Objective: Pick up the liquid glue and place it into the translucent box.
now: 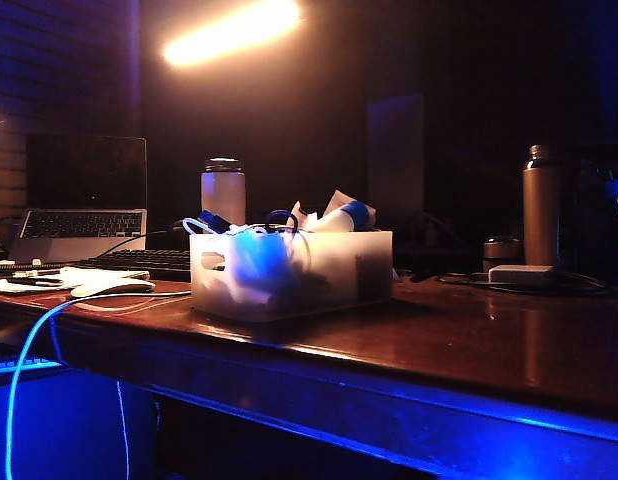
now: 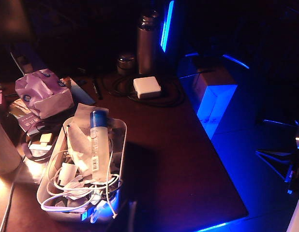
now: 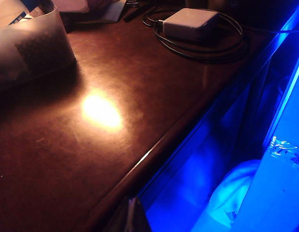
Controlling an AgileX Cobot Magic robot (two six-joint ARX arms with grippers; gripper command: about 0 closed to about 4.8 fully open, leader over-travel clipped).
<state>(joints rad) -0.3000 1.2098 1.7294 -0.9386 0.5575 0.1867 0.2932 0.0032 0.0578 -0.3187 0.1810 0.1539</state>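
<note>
**Glue bottle lies in the box; both arms clear of it**

The right gripper [image 3: 131, 215] shows only as a dark tip at the edge of the right wrist view, its jaws pressed together with nothing between them. It hangs over the front edge of the dark wooden desk [image 3: 115, 159], well apart from the box. A lamp glare sits on the bare wood ahead of it.

The left gripper [image 2: 132, 217] is barely visible in the left wrist view, a dark shape just beside the box's near end; its jaws are shut. It holds nothing that can be seen.

The liquid glue [image 2: 97, 145] lies inside the translucent box [image 2: 121, 145], on top of white cables, adapters and crumpled paper, blue cap toward the box's far end. In the exterior view the box [image 1: 369, 265] stands on the desk w/ the blue cap [image 1: 355, 213] poking above its rim.

Further out: a white power adapter [image 2: 147, 87] w/ its dark cord coiled around it, a tall metal flask [image 2: 147, 43] behind it, a small round metal cap [image 2: 126, 62] beside the flask. A purple tissue pack [image 2: 43, 92] lies beyond the box. In the exterior view, a white-bodied, dark-lidded bottle [image 1: 223, 190], a laptop [image 1: 84, 205] and a black keyboard [image 1: 139, 263] are at the left.
</note>
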